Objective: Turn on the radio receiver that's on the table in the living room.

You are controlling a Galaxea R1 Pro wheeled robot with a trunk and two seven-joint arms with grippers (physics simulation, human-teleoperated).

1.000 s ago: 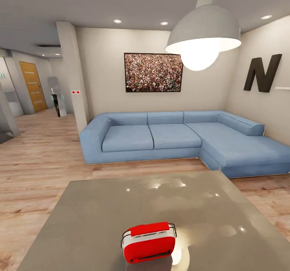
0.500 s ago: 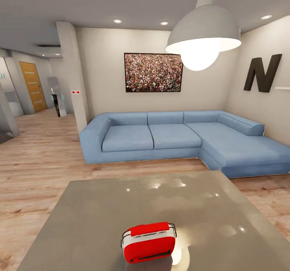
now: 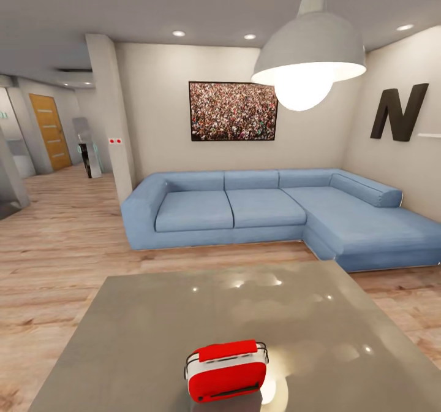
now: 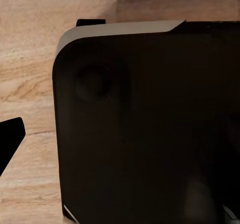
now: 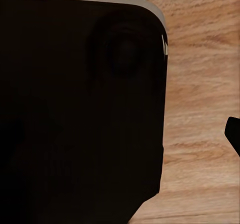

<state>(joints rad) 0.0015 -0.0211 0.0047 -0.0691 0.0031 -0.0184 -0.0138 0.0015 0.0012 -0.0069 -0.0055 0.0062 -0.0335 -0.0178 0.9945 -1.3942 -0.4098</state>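
The red radio receiver [image 3: 226,370] with a white band and a thin wire handle stands on the near middle of the glossy grey table [image 3: 153,326], close to the head view's lower edge. Its dial is hidden from here. In the left wrist view a dark tip [image 4: 9,144], perhaps a finger, pokes in over the wood floor beside the robot's dark body [image 4: 145,124]. A similar dark tip [image 5: 235,134] shows in the right wrist view beside the same dark body [image 5: 80,104]. Neither view shows how the jaws stand.
A blue corner sofa [image 3: 245,206] stands beyond the table under a crowd picture [image 3: 233,110]. A big white pendant lamp [image 3: 309,50] hangs at upper right. A pillar [image 3: 113,111] and a hallway with a wooden door [image 3: 50,131] lie to the left.
The whole head view has shifted very slightly, a small camera move. The radio and the table have not moved.
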